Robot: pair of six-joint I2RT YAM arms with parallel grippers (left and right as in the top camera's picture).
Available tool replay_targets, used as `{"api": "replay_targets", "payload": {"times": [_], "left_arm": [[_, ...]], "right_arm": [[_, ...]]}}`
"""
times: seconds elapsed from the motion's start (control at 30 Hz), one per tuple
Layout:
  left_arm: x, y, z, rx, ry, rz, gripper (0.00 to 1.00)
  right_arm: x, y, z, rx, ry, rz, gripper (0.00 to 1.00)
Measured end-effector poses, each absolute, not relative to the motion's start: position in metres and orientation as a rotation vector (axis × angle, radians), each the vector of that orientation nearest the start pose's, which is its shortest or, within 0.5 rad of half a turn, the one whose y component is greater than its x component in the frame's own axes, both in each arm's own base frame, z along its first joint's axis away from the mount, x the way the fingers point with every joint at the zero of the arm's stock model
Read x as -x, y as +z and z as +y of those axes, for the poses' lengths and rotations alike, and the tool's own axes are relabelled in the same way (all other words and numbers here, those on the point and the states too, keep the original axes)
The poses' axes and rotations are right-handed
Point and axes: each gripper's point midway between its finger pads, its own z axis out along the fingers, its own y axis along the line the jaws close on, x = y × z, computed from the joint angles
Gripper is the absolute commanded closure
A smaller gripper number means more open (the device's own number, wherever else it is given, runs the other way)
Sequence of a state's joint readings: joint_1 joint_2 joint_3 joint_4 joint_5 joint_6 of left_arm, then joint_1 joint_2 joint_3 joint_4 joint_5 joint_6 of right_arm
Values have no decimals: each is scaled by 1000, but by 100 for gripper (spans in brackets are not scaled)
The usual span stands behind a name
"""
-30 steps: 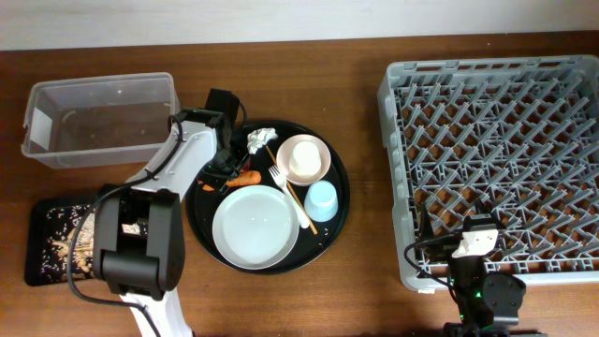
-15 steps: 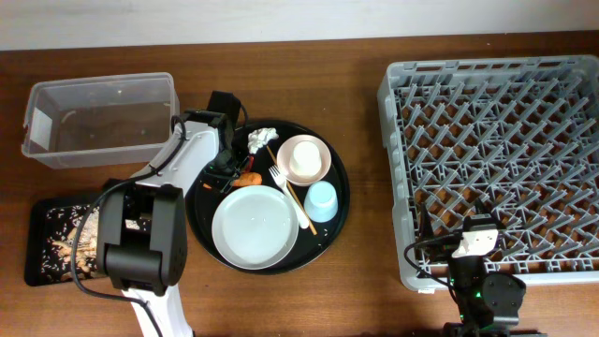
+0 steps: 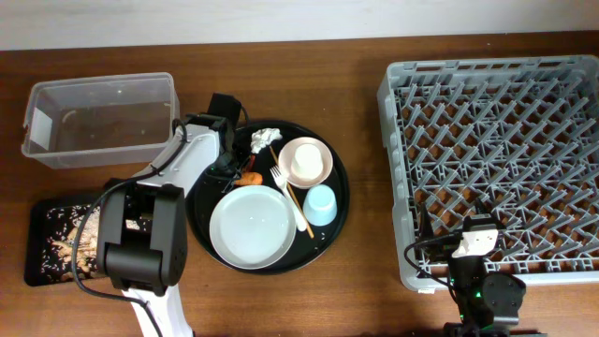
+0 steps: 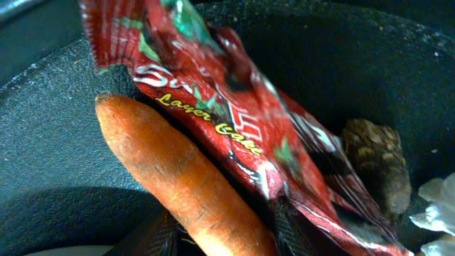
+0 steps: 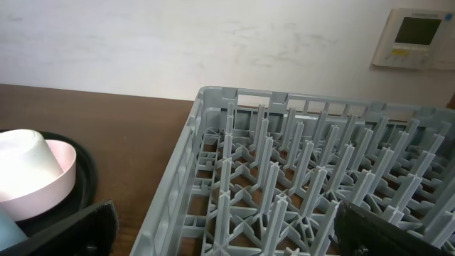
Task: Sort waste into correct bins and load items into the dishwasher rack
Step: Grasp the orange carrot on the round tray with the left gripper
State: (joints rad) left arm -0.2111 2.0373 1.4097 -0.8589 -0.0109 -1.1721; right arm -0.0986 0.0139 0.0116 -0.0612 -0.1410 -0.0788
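In the left wrist view the orange carrot piece (image 4: 178,185) lies between my left gripper's (image 4: 227,243) two dark fingers (image 4: 293,229), which are still partly open. The shiny red wrapper (image 4: 234,121) lies against the carrot, with a brownish bone (image 4: 377,160) and the white tissue (image 4: 437,206) to its right. From overhead, the left gripper (image 3: 240,174) is over the carrot (image 3: 250,178) at the round black tray's back left. The white plate (image 3: 250,227), pink bowl (image 3: 305,161), blue cup (image 3: 321,203), fork (image 3: 291,198) and tissue (image 3: 263,139) sit on that tray. My right gripper (image 5: 226,243) stands open at the dishwasher rack's (image 3: 496,140) front left corner.
The clear tub (image 3: 98,117) stands at the back left. The shallow black tray (image 3: 42,220) with scraps lies at the front left, partly under the left arm. The round black tray's rim (image 3: 341,201) lies between the arms. The rack's grey wall (image 5: 178,178) is just ahead of the right gripper.
The left gripper has partly closed around the carrot piece. The plate has slid slightly left and the bowl slightly right. The right arm has not moved.
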Motion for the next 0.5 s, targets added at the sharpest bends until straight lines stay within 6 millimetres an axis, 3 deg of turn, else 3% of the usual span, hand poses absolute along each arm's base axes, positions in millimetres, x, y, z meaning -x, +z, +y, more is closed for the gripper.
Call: {"api": "replay_targets", "payload": {"times": [0.07, 0.27, 0.5], "left_arm": [[-385, 9, -81, 1419, -70, 2721, 59], [-383, 8, -80, 1421, -64, 2726, 80], [-381, 9, -80, 1417, -56, 2733, 81]], "right_arm": [[-246, 161, 0, 92, -21, 1631, 1], [-246, 161, 0, 92, -21, 1631, 1], [-246, 161, 0, 93, -22, 1631, 1]]}}
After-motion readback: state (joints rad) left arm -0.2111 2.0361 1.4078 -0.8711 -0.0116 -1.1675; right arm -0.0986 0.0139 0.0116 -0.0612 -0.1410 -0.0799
